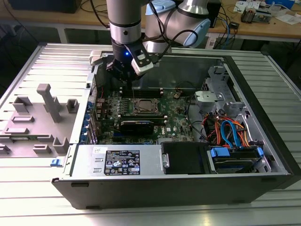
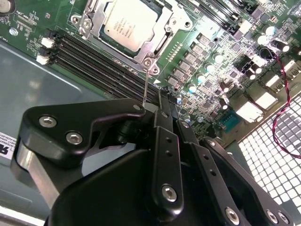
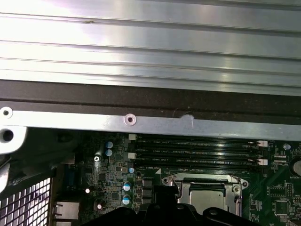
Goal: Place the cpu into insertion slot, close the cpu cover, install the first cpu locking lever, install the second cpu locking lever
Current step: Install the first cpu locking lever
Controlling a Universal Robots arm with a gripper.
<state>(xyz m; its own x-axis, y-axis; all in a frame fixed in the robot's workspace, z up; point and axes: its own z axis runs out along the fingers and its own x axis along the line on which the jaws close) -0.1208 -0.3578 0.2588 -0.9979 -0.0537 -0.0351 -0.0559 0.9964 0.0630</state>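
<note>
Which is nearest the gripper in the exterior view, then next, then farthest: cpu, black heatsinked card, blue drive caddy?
1. cpu, in the socket, closest to the gripper.
2. black card, just in front of the socket.
3. blue drive caddy, front corner at the exterior view's right.

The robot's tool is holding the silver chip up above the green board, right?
Not quite. The cpu already sits on the green board, framed by the cpu cover, below the tool rather than held in it. The second wrist view shows this.
</note>
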